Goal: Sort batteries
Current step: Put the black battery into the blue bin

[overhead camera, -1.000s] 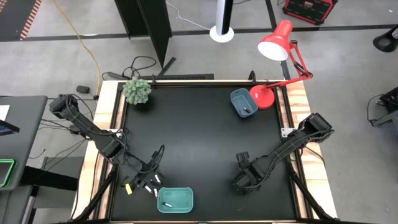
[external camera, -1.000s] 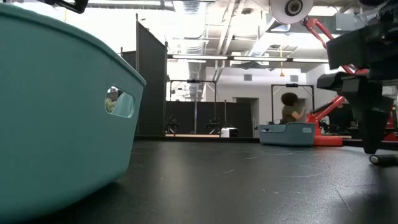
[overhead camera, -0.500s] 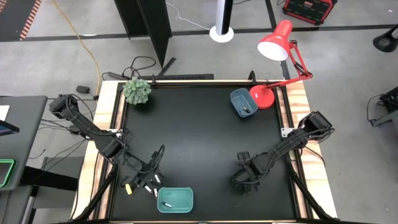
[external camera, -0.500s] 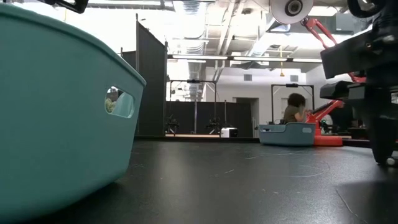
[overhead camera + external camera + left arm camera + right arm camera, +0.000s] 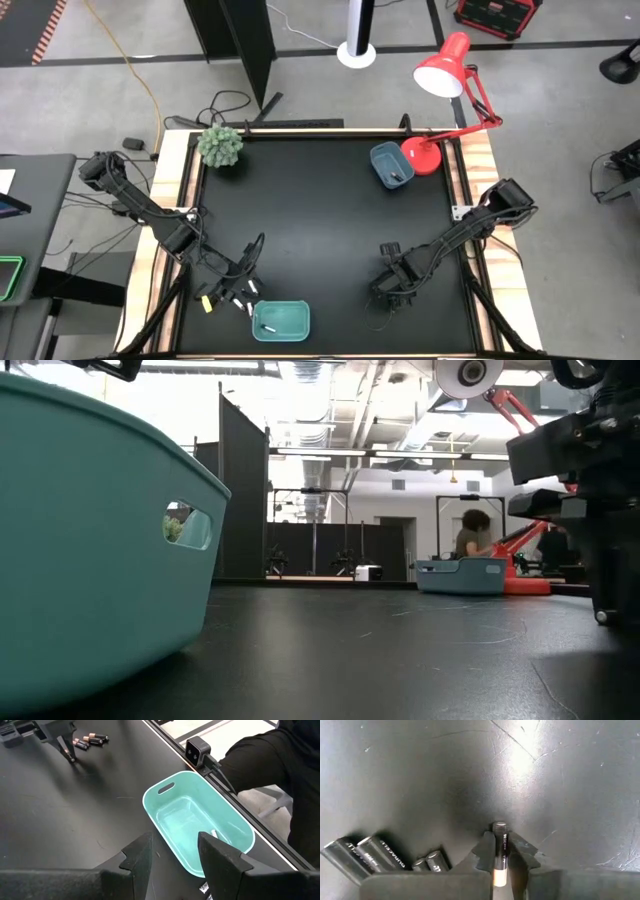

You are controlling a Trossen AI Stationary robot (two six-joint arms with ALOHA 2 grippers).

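Near the counter (image 5: 320, 215) edge at five o'clock, the right tool (image 5: 501, 854) stood pinched on one dark battery (image 5: 499, 851) beside loose batteries (image 5: 380, 854), while the left tool (image 5: 172, 855) gaped empty by the teal tray (image 5: 200, 827); its narrow end-on grip might let the cell twist free in transit.

A black table (image 5: 320, 215) with pale wooden side rails carries a teal tray (image 5: 281, 321) at lower centre-left and a blue tray (image 5: 391, 165) at upper right. A red desk lamp's base (image 5: 421, 156) sits beside the blue tray, a small green plant (image 5: 220, 146) at upper left, and loose dark batteries (image 5: 90, 741) lie on the mat.
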